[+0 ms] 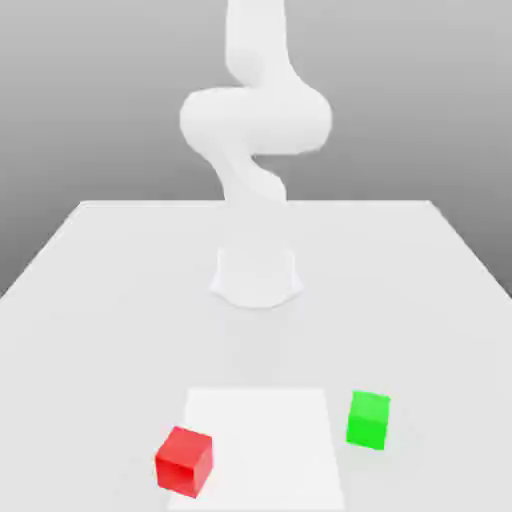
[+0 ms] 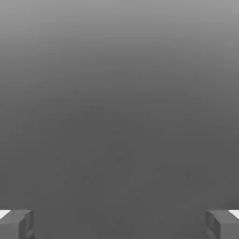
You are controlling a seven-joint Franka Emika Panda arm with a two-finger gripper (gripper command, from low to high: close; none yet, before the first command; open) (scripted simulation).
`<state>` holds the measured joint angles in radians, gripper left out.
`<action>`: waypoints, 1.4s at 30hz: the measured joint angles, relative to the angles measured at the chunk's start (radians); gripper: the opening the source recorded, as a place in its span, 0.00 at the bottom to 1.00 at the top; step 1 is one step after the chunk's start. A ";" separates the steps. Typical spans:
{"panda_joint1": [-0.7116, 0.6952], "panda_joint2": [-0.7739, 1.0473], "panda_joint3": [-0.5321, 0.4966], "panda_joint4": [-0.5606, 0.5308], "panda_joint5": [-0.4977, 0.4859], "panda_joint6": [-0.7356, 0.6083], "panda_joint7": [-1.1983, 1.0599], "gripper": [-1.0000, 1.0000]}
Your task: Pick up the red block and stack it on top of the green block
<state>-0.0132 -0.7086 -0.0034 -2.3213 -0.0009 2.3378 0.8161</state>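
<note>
Jaws (image 2: 119, 224) stand apart, empty; red block (image 1: 184, 461) and green block (image 1: 368, 419) sit well apart on the counter (image 1: 100, 300), unstacked.

Soft, even light washes the white table (image 1: 110, 300) and arm (image 1: 255, 120) almost shadowless (edges look slightly blurred), while the hand view is a dim grey gradient, darker lower down.

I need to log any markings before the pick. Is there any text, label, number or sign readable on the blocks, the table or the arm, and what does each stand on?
None: no text, label, number or sign is readable anywhere.
red block: plain faces.
green block: plain faces.
table and its lighter square patch: unmarked.
arm: plain white.
fingertips: bare.
</note>
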 joint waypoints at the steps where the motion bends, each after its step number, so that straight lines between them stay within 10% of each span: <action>1: -0.005 0.039 -0.002 -0.009 0.000 0.016 0.007 0.50; 28: -0.113 1.022 -0.045 -0.184 0.048 0.481 0.114 0.50; 29: -0.116 1.055 -0.041 -0.179 0.052 0.509 0.111 0.00; 42: -0.099 0.886 -0.043 -0.212 0.020 0.373 0.124 0.00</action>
<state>-0.1122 0.1777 -0.0460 -2.5330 0.0191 2.7107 0.9401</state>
